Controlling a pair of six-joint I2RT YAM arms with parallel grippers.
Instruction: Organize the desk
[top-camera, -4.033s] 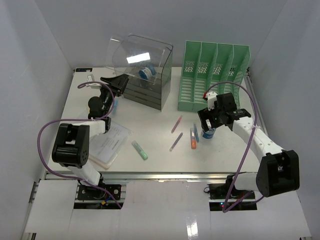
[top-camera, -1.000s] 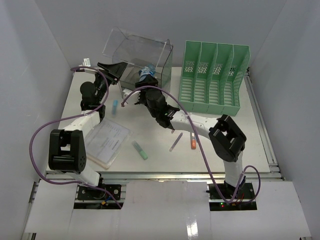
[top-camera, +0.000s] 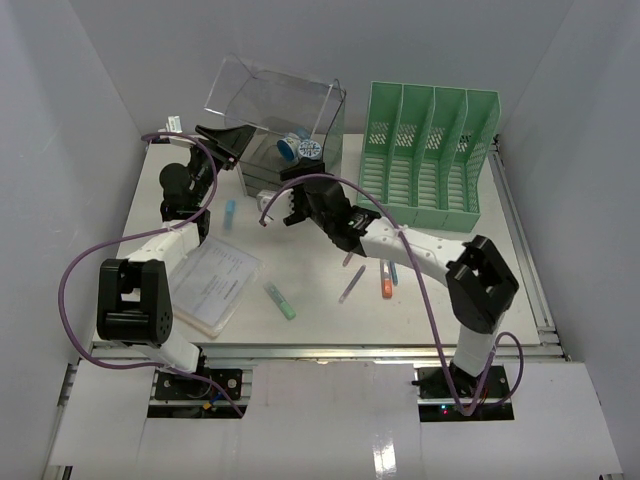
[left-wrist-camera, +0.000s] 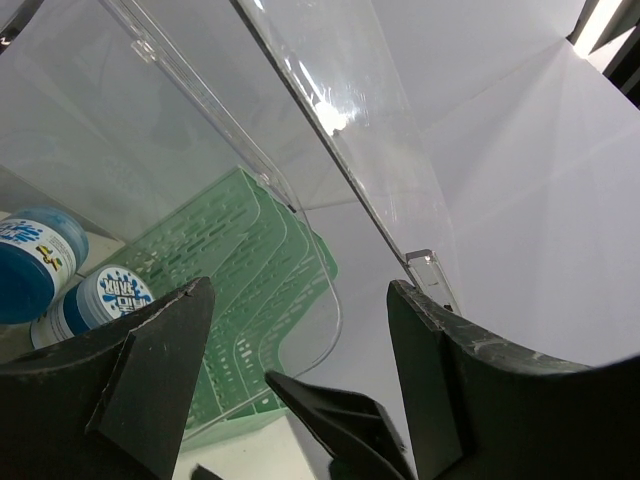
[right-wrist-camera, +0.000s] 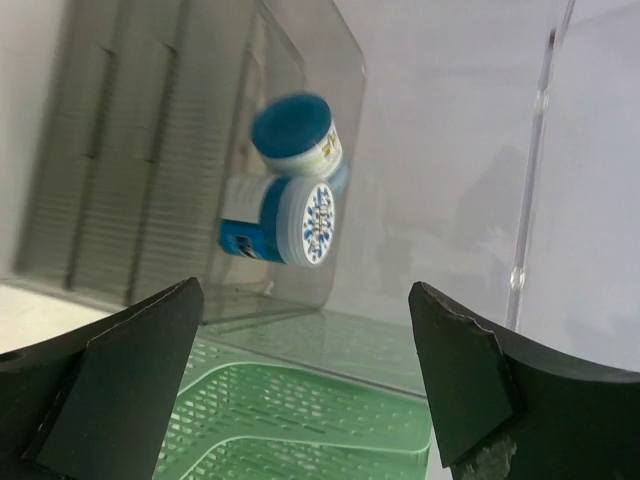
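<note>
While both pincers hover at the clear drawer box (top-camera: 290, 172), the desk (top-camera: 315, 305) lies flat beneath them, only part sorted by our reckoning.

We list the desk as running left to right under both arms. Loose on it are an orange marker (top-camera: 386, 283), purple pens (top-camera: 352, 284) and a green marker (top-camera: 280, 300). Right gripper (right-wrist-camera: 305, 290): fingers apart, empty, facing two blue jars (right-wrist-camera: 290, 180) inside the box. Left gripper (left-wrist-camera: 300, 290): fingers apart under the raised lid (top-camera: 262, 95); contact we cannot tell. The pens lie nearward of the right gripper, long axes near-to-far, so we judge the right arm closer.
</note>
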